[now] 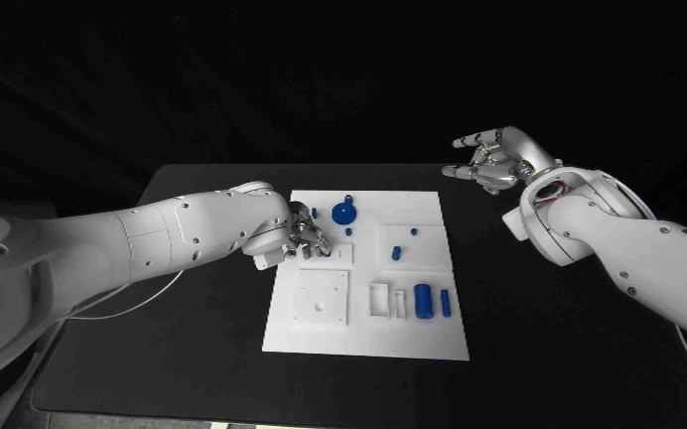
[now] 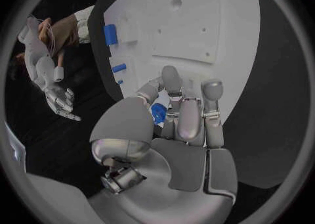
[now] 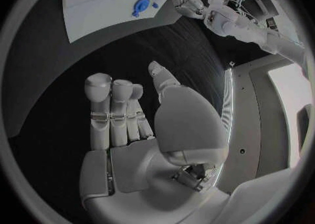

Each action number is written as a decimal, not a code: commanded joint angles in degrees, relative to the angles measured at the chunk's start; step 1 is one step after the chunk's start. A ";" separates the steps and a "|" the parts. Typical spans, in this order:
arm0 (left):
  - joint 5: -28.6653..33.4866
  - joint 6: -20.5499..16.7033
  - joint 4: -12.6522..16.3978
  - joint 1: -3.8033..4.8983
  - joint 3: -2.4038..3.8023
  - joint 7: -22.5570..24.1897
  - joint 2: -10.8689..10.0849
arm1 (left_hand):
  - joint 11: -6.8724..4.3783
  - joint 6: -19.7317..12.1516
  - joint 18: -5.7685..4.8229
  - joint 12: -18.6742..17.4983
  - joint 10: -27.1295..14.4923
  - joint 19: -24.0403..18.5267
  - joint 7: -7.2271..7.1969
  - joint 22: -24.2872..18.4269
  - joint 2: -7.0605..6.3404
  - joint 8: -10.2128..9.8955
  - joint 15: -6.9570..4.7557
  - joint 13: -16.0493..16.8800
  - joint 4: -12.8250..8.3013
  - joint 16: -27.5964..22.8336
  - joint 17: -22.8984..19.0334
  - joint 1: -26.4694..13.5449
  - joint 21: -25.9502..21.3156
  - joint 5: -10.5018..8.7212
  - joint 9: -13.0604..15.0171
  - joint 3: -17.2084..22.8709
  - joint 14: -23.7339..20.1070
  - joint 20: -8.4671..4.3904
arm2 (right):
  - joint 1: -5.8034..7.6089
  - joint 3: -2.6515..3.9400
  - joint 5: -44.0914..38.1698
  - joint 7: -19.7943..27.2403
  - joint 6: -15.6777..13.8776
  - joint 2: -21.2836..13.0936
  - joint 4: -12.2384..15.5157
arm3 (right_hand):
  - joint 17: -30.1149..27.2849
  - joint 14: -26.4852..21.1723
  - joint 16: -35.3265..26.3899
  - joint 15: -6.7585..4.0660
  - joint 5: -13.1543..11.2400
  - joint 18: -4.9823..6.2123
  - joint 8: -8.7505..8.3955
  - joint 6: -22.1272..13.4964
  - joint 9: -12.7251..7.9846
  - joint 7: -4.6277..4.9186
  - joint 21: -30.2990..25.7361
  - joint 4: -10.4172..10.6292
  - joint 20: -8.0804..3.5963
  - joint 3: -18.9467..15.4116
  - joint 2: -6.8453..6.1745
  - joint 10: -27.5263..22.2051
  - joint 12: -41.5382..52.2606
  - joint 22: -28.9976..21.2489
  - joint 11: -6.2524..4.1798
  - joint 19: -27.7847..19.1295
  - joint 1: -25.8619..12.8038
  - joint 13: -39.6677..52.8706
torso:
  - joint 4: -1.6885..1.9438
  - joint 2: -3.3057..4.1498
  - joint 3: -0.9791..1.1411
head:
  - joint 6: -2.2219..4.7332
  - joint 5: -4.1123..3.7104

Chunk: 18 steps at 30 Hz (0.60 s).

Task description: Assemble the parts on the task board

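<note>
- Head view: the white task board point(image 1: 375, 325) is seen lying mid-counter point(image 1: 172, 350). The left robot hand point(image 1: 304, 238) is lowered onto the board's left edge, beside a round blue part point(image 1: 345, 214). The right robot hand point(image 1: 491, 162) is held raised beyond the board's far right corner.
- Left wrist view: a small blue part point(image 2: 158, 113) is pinched between the thumb and fingers point(image 2: 172, 84) over the board.
- Right wrist view: the right robot hand's fingers point(image 3: 100, 105) are spread apart, with nothing held.
</note>
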 commanded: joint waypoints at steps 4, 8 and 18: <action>-0.26 1.70 -0.13 -0.13 -0.03 -0.49 0.12 | -0.41 10.89 0.66 0.32 2.63 -0.07 -6.56 0.17 0.48 0.39 0.21 -0.07 -0.14 0.23 -0.08 0.27 -0.45 0.28 40.43 -0.08 0.17 0.32 | -0.10 0.03 -0.64 0.29 0.77 0.11 -0.11 | -0.08 -0.30 -0.10 0.11 0.22 0.90 -0.12 0.39 0.07 0.24 -0.20 -0.26 0.22 -0.17 0.38 -0.29 -0.23 4.76 -0.08 0.25 0.04 -0.05 | 0.01 0.04 0.03 | 0.07 -0.01; -0.27 1.67 -0.32 -0.13 -0.03 -0.46 0.35 | -0.40 10.88 0.63 0.28 2.63 -0.15 -6.56 0.18 0.48 0.38 0.23 -0.08 -0.08 0.19 -0.15 0.24 -0.59 0.11 40.36 -0.10 0.16 0.29 | -0.14 0.03 -0.55 0.29 0.77 0.20 -0.20 | -0.08 -0.30 -0.10 0.11 0.22 0.90 -0.12 0.39 0.07 0.24 -0.20 -0.26 0.22 -0.17 0.38 -0.29 -0.23 4.76 -0.08 0.25 0.04 -0.05 | 0.00 0.02 0.06 | 0.04 0.01; -0.27 1.47 -0.96 -0.13 -0.02 -0.36 1.10 | -0.41 10.92 0.56 0.29 2.64 -0.08 -6.58 0.30 0.78 0.41 0.22 -0.08 0.25 0.21 -0.11 -0.07 -0.66 -0.25 40.33 -0.14 0.19 0.23 | -0.28 0.03 -0.51 0.31 0.82 0.47 -0.44 | -0.15 -0.35 -0.17 0.12 0.25 0.90 -0.13 0.31 0.07 0.26 -0.25 -0.23 0.22 -0.16 0.40 -0.29 -0.22 4.76 -0.06 0.24 -0.04 -0.04 | -0.05 0.01 0.11 | -0.04 0.03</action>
